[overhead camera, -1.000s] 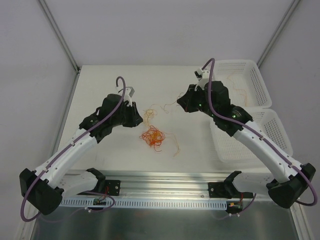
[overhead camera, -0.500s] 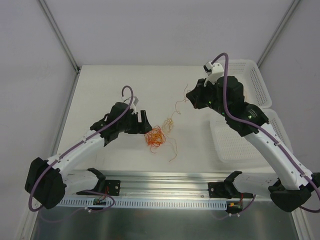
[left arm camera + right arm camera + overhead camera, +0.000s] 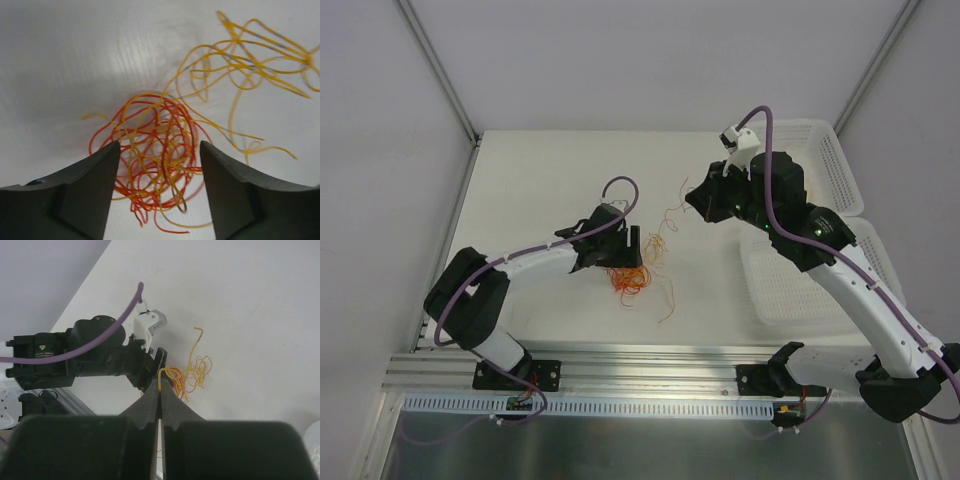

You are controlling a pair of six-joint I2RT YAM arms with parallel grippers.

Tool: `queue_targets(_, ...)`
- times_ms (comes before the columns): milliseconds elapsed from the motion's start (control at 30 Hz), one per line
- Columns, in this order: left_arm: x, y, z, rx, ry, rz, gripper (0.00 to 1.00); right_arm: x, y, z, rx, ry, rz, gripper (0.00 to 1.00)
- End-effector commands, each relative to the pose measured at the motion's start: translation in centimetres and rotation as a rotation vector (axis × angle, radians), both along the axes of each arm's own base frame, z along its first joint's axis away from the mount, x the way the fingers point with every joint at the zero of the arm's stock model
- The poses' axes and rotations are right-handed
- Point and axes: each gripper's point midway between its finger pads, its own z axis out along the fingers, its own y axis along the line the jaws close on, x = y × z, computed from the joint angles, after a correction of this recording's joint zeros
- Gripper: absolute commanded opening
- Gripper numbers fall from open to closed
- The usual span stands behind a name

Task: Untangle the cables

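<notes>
Orange update: swung left tool [image 3: 160, 147] in over the cables [image 3: 628, 277], spread wide. Still pinching a yellow strand [image 3: 161, 374] in right tool [image 3: 160, 387].

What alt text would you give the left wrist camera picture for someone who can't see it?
The open left pincer, two dark fingers at the bottom, frames a tangled ball of red-orange and yellow cables on a white table. Looser yellow loops trail off to the upper right.
</notes>
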Motion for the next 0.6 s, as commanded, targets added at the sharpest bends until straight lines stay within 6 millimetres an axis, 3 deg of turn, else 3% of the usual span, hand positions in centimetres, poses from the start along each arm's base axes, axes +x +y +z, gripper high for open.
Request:
queue_targets(0,0.7,1.5,-2.8,0.097,0.044,0.115,0.62,-0.9,-0.5,3.3,0.060,-0.056,0.013,0.01)
queue_targets(67,0.4,2.6,-4.0,0.153,0.078,0.157,0.51,-1.3,-1.0,3.8,0.051,-0.069,0.007,0.01)
queue_targets(100,-0.1,3.3,-5.0,0.185,0.113,0.175,0.34,-1.5,-1.3,4.0,0.043,-0.079,0.009,0.01)
queue_targets(233,-0.2,6.3,-6.3,0.263,0.167,0.263,0.01,-2.0,-3.0,4.8,-0.008,-0.122,-0.015,0.01)
queue_targets(467,0.6,15.4,-6.0,0.276,0.238,0.549,0.00,-2.5,-8.4,8.5,-0.096,-0.274,-0.173,0.01)
queue_targets(567,0.3,18.0,-5.3,0.269,0.241,0.624,0.00,-2.9,-10.7,9.9,-0.115,-0.333,-0.249,0.01)
